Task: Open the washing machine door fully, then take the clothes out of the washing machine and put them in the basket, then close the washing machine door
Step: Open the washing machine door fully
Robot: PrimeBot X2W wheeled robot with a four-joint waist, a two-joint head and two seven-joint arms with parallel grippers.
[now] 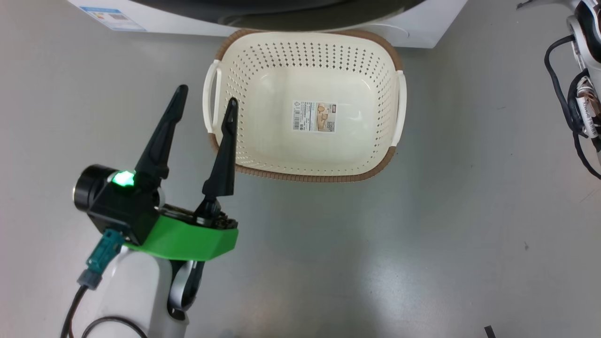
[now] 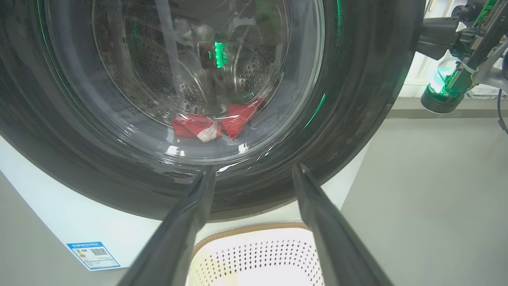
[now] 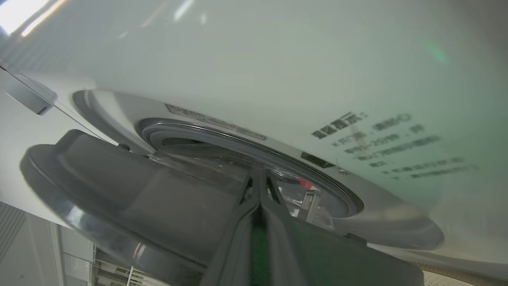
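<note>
Red fabric clothes with white trim (image 2: 206,125) lie low in the steel perforated drum (image 2: 186,87). They are seen through the clear glass of the large round black-rimmed washing machine door (image 2: 357,119), straight ahead of the left hand (image 2: 254,169) and beyond its fingertips. That hand's two long dark fingers stand wide apart with nothing between them.

Below and just in front of it sits the cream-white perforated plastic basket with a brown woven-look rim (image 1: 305,177). A paper label (image 1: 314,116) lies on the basket's bottom. From the head, the hand's inner finger (image 1: 224,150) overlaps the basket's side wall, just to the right of its left handle. The basket rests on the grey floor (image 1: 422,258), hard against the foot of the big white washing machine (image 1: 422,28).

The right hand (image 3: 260,174) has its fingers pressed together. Its tips point at the grey rubber gasket ring (image 3: 222,135), with the door's dark rim to their left and a red speck of cloth just to their right.
</note>
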